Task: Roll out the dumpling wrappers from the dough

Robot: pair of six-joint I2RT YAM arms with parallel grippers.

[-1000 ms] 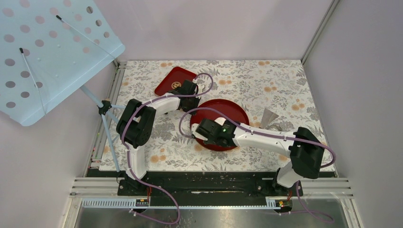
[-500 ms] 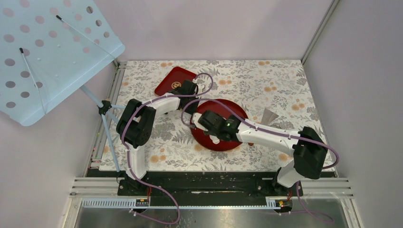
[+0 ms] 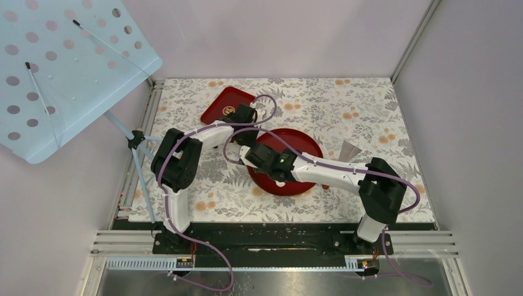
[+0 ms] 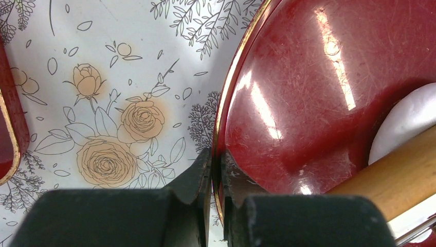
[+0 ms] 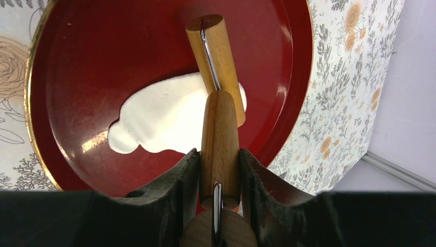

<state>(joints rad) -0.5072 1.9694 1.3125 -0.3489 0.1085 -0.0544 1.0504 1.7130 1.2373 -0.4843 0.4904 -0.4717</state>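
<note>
The right tool (image 5: 219, 170) is clamped on the handle of the rolling pin (image 5: 223, 77); its roller crosses the right end of the flattened dough (image 5: 164, 121) in the round red plate (image 5: 72, 62); the dough's long axis stretches leftward in the right wrist view, crosswise to the roller; the left tool (image 4: 215, 164) pinches the plate's rim.

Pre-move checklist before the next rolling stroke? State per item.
1. Left gripper clamping round plate rim: ok, fingers either side.
2. Right gripper shut on rolling pin handle: ok.
3. Roller over dough sheet: ok, across one end.
4. Dough sheet inside round plate: ok.
5. Roller pressing into dough sheet: cannot tell.
6. Round wrapper shape: not ok, outline irregular.
</note>
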